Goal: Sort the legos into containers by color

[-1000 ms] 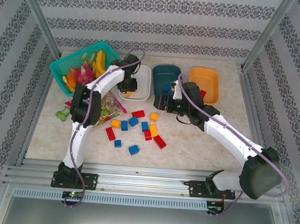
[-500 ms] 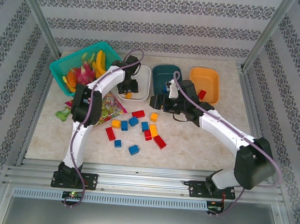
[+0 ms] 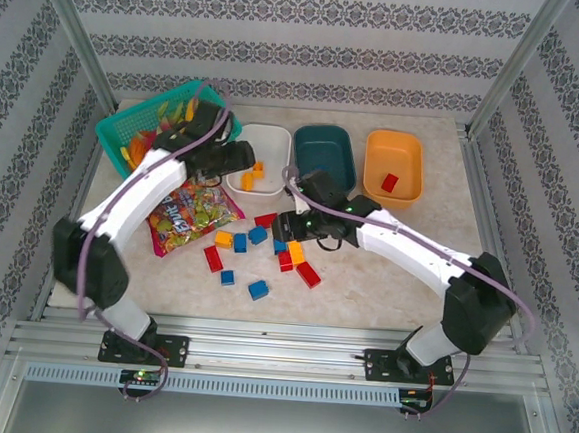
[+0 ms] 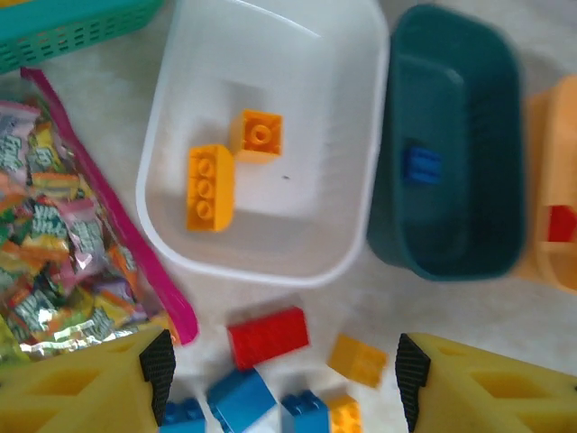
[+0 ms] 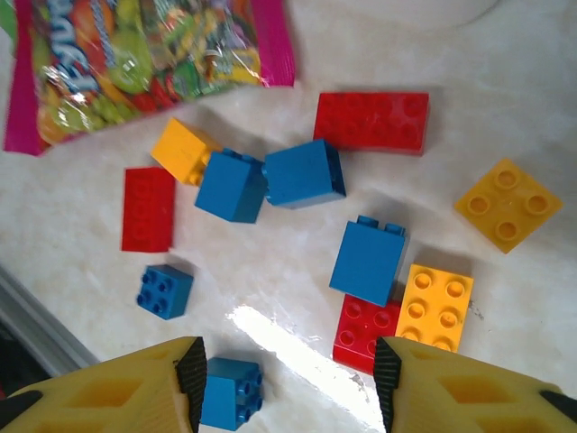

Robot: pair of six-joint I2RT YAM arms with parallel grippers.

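Note:
Loose legos (image 3: 263, 247) in red, blue and orange-yellow lie mid-table. The white tub (image 3: 276, 135) holds two orange-yellow bricks (image 4: 209, 188). A blue brick (image 4: 422, 167) sits in the dark teal tub (image 3: 326, 139), and a red brick (image 3: 389, 182) lies in the orange tub (image 3: 396, 143). My left gripper (image 3: 238, 159) hangs open and empty by the white tub's near left side, above a red brick (image 4: 268, 336). My right gripper (image 3: 287, 226) is open over the pile, with bare table between its fingers; a blue brick (image 5: 233, 392) is by one pad and a red one (image 5: 365, 332) by the other.
A teal mesh basket (image 3: 126, 128) of toy fruit stands at the back left. A colourful candy bag (image 3: 184, 216) lies in front of it, left of the pile. Metal frame posts rise at the table's back corners.
My left gripper opened and drew back from the white tub, where a second orange-yellow brick now lies; its arm swung left. My right gripper moved from the teal tub down over the loose bricks.

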